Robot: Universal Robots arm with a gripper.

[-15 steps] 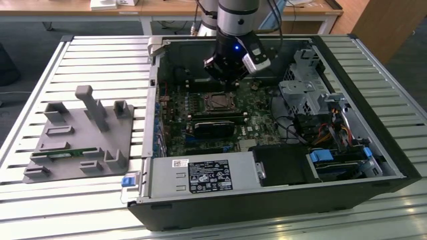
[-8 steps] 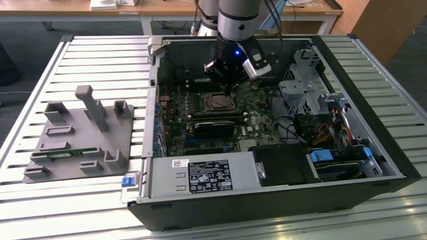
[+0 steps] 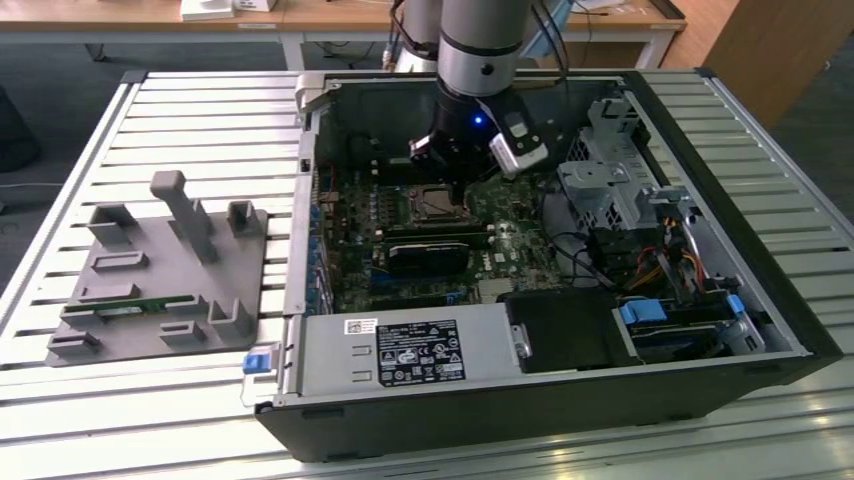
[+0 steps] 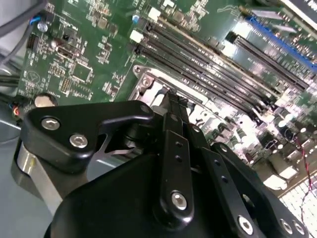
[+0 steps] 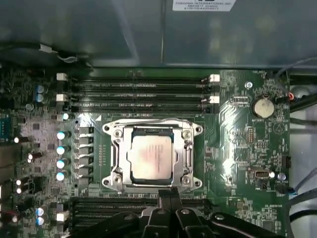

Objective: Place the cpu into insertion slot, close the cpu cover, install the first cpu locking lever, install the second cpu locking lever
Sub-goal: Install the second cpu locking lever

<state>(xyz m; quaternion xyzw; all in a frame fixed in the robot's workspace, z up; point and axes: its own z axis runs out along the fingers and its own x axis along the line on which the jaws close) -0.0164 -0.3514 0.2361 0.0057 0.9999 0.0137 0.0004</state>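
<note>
Here, dull silver cpu (image 5: 151, 158) seated flat, cpu cover (image 5: 152, 130) framing it

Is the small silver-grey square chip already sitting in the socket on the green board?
Yes. In the first wrist view the cpu lies inside the metal-rimmed insertion slot.

Gripper (image 4: 174, 101) fills the lower half of the frame: black linkage body with silver screw heads, fingers (image 4: 173, 106) pressed together into a narrow tip at frame centre. Tip sits right over the silver metal edge of the cpu cover (image 4: 148, 84), contact not clear. Green motherboard (image 4: 89, 49) spans the upper frame, with small chips and a round capacitor at upper left. Long black memory slots (image 4: 213, 64) run diagonally from top centre toward the right. Glare on the board at upper right. Cables at far left edge.
</note>
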